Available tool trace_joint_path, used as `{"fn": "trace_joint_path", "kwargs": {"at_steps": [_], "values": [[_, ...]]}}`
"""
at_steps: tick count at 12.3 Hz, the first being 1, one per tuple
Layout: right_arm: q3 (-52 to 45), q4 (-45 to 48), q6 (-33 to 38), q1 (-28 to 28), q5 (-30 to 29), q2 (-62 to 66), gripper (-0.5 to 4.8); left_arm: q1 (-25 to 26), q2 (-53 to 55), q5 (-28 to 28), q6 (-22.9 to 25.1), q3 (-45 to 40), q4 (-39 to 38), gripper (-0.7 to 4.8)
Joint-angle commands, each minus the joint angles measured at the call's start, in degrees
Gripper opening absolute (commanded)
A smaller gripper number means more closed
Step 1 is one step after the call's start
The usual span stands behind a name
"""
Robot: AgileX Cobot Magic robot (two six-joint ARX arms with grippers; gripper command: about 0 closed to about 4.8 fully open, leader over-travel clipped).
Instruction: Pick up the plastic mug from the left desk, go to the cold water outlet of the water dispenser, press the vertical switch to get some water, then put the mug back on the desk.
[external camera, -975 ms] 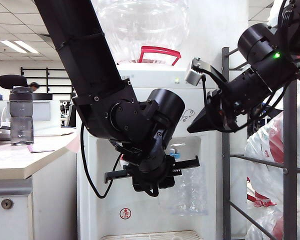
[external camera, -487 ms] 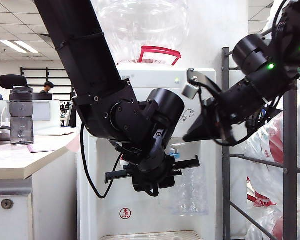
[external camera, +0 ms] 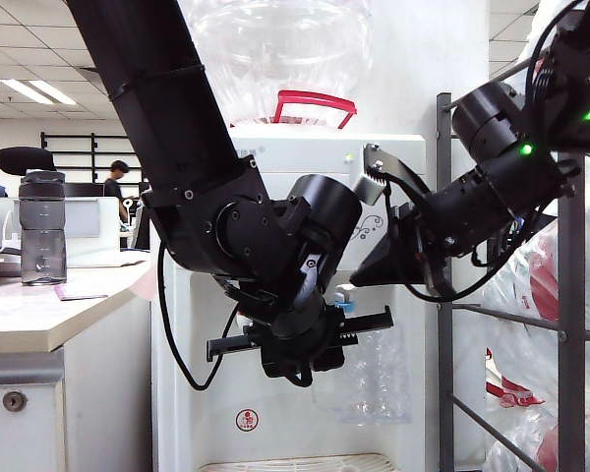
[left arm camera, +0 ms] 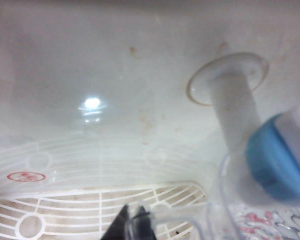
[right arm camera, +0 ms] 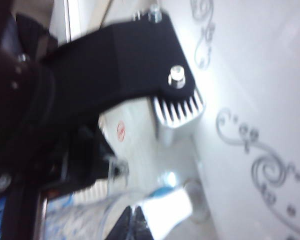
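Pressing the switch (right arm camera: pixel 166 212) comes next: the left gripper (external camera: pixel 300 356), fingers clenched on the mug (external camera: pixel 374 374), holds it under the blue tap (left arm camera: pixel 277 157); the right gripper (right arm camera: pixel 132 220), fingers together, should push squarely.

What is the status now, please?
Left gripper shut on plastic mug under cold water outlet. Right gripper shut, near vertical switch. Nothing blocking.
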Motion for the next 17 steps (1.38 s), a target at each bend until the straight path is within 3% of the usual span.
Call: {"fn": "trace_joint_path", "kwargs": {"at_steps": [1,17], "values": [[0.2,1.1,1.6,0.0,-0.5,0.8,-0.05,-0.6,-0.5,2.4,0.2,0.2,1.7,-0.07],[0.2,-1.4,5.0,0.1,0.6,1.2,-0.05,-0.6,-0.5,2.4,0.2,0.2,1.5,-0.07]]}}
